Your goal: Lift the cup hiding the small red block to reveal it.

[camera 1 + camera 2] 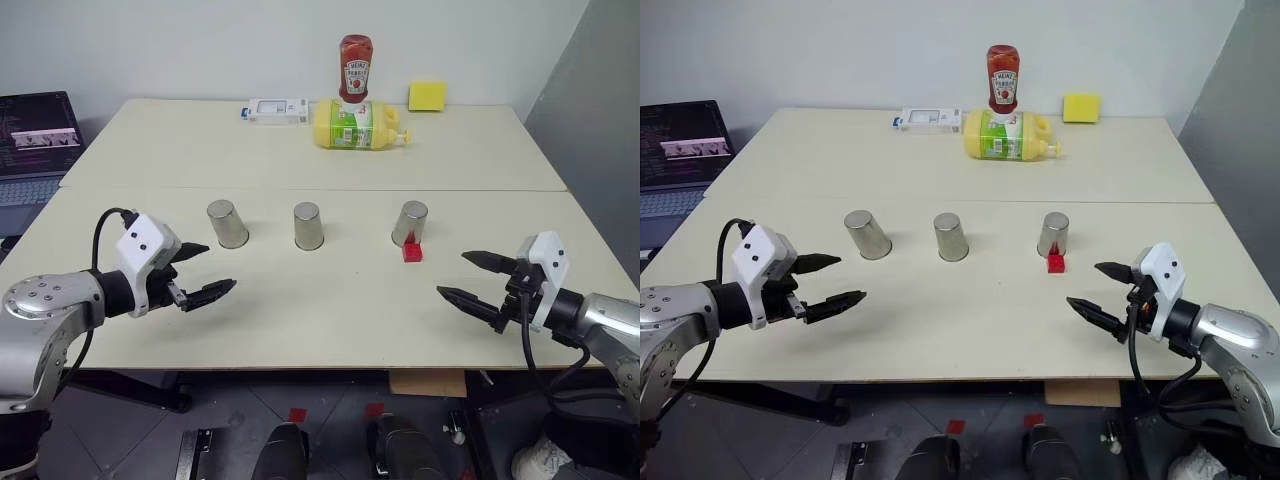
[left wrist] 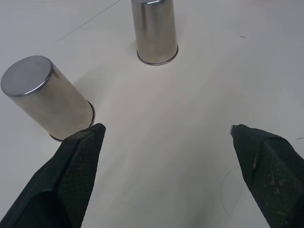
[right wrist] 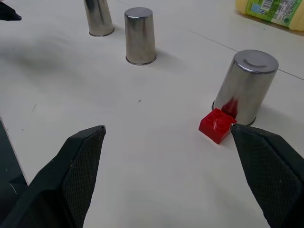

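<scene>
small red block [image 1: 412, 252] exposed on the counter [image 1: 330, 300], just beside the rightmost cup [image 1: 410, 223], on its near side. left end effector [image 1: 201, 272] spread wide, holding nothing; right end effector [image 1: 470, 277] likewise spread, near the block.

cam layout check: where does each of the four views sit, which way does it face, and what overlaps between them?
Left eye: on the head, facing forward and down at the table; left gripper and right gripper in frame, both open.
Right eye: same head camera and same scene, slightly offset.
Left wrist: looks along its own fingers at two silver cups.
Right wrist: looks along its own fingers at three cups and the exposed small red block.
Shared: both wrist views catch the middle cup; the head views see all three.
</scene>
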`<state>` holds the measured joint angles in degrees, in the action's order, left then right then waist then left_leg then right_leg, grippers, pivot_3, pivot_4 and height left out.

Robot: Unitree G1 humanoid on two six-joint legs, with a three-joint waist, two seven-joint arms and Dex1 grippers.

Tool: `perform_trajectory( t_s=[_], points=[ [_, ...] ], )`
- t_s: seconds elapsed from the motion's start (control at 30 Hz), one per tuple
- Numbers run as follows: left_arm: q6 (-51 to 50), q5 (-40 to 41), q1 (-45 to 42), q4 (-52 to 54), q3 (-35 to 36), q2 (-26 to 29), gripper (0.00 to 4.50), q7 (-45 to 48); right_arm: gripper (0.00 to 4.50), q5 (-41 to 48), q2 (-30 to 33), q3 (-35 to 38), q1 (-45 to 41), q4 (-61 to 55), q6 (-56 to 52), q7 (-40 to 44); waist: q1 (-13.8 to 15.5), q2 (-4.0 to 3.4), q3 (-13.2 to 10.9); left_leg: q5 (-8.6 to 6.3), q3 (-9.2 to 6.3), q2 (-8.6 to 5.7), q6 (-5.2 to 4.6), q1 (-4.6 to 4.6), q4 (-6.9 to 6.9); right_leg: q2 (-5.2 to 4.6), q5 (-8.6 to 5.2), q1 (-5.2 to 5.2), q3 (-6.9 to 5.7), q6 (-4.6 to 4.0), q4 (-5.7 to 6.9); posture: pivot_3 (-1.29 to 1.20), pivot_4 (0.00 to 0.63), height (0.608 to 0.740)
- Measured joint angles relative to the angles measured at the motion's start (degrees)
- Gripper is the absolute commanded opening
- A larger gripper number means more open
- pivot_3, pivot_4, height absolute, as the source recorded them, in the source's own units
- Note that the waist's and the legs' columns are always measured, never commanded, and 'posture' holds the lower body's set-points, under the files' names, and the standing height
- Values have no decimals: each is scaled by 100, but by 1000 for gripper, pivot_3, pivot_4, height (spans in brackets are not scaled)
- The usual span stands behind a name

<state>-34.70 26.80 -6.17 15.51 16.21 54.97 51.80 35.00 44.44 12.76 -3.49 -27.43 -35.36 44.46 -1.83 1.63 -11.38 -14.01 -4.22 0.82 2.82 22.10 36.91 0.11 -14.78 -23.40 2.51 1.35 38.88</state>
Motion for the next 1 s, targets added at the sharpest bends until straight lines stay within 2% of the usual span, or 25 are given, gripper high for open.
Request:
perform_trajectory(
  t_s=[1.0],
  points=[
    [-23, 0, 281, 252, 48, -88, 4500, -172, 4450, 158, 71, -15, -265, 66, -146, 139, 1, 0, 0, 0, 0, -1, 0, 1, 1, -1, 0, 0, 1, 0, -1, 0, 150, 740]
  ],
)
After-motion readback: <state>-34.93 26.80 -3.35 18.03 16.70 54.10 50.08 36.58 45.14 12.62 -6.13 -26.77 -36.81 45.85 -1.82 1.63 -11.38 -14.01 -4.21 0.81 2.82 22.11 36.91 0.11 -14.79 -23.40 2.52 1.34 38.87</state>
